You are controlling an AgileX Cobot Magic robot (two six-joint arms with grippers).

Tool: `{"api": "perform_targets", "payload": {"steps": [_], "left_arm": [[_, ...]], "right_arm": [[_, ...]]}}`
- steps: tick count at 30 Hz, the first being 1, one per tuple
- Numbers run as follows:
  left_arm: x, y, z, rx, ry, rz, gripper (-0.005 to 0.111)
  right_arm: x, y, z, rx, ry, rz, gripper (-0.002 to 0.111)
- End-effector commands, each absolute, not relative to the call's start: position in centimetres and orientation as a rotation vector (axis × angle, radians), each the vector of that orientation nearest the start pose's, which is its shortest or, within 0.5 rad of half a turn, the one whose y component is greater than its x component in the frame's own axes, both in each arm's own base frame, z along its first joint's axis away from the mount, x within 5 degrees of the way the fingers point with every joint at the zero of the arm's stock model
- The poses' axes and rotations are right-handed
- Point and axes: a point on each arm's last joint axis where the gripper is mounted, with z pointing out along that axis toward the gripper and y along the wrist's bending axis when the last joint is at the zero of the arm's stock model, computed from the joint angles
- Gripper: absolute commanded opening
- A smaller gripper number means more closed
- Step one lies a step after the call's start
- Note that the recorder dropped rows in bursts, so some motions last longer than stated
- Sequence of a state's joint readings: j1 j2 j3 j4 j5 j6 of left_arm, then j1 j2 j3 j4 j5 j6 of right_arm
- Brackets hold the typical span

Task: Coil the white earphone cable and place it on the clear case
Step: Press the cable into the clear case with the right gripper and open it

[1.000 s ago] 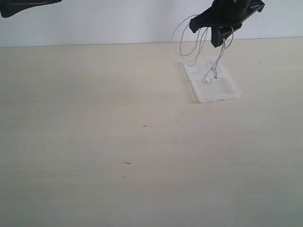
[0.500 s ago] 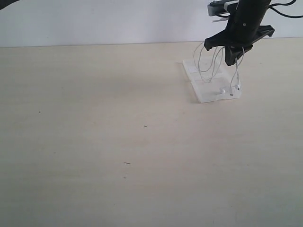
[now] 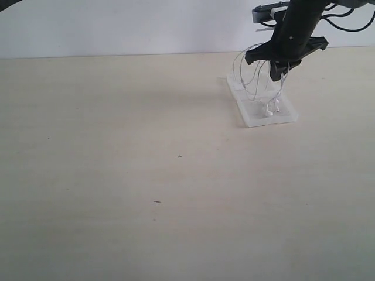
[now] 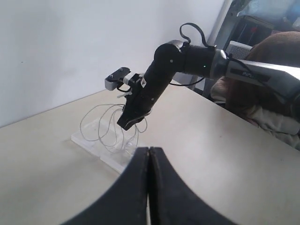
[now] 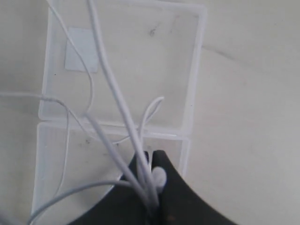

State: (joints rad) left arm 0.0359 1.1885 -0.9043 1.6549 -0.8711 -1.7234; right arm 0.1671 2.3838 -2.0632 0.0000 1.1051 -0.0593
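Note:
The white earphone cable (image 3: 253,76) hangs in loose loops from my right gripper (image 3: 274,71), which is shut on a bunch of its strands. The loops dangle straight over the clear case (image 3: 261,115), and the earbuds (image 3: 272,110) touch or nearly touch its near section. In the right wrist view the strands (image 5: 119,101) run out from between the shut black fingers (image 5: 176,187) above the case's two square sections (image 5: 194,70). My left gripper (image 4: 148,151) is shut and holds nothing; in its view the right arm (image 4: 154,84) holds the cable loops (image 4: 105,126) over the case (image 4: 84,139).
The light wooden table (image 3: 146,175) stretches wide to the left and front of the case, with a few tiny dark specks (image 3: 157,202). A white wall (image 3: 117,26) stands behind. A large brown rounded thing and grey cloth show beyond the table's edge in the left wrist view.
The right gripper has come down over the case from a higher pose, then shifted slightly left. The cable loops and earbuds swung with it and now hang lower over the case.

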Motion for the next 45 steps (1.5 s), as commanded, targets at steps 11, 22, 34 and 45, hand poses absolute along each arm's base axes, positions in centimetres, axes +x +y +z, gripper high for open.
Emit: {"api": "perform_targets", "payload": {"steps": [11,22,34,45], "left_arm": [[23.8,-6.1,35.7,0.527,1.735,-0.804,0.000],[23.9,-6.0,35.6,0.524,1.736,-0.799,0.000],[23.9,-6.0,35.6,0.523,1.740,-0.794,0.000],[23.9,-6.0,35.6,0.523,1.740,-0.794,0.000]], "right_arm": [[49.8,8.4,14.1,-0.289,2.947,0.052,0.000],[49.8,8.7,13.7,-0.271,2.959,0.092,0.000],[50.0,8.7,12.8,-0.258,2.953,0.093,0.000],[49.8,8.7,11.2,-0.247,3.014,0.089,0.004]]}}
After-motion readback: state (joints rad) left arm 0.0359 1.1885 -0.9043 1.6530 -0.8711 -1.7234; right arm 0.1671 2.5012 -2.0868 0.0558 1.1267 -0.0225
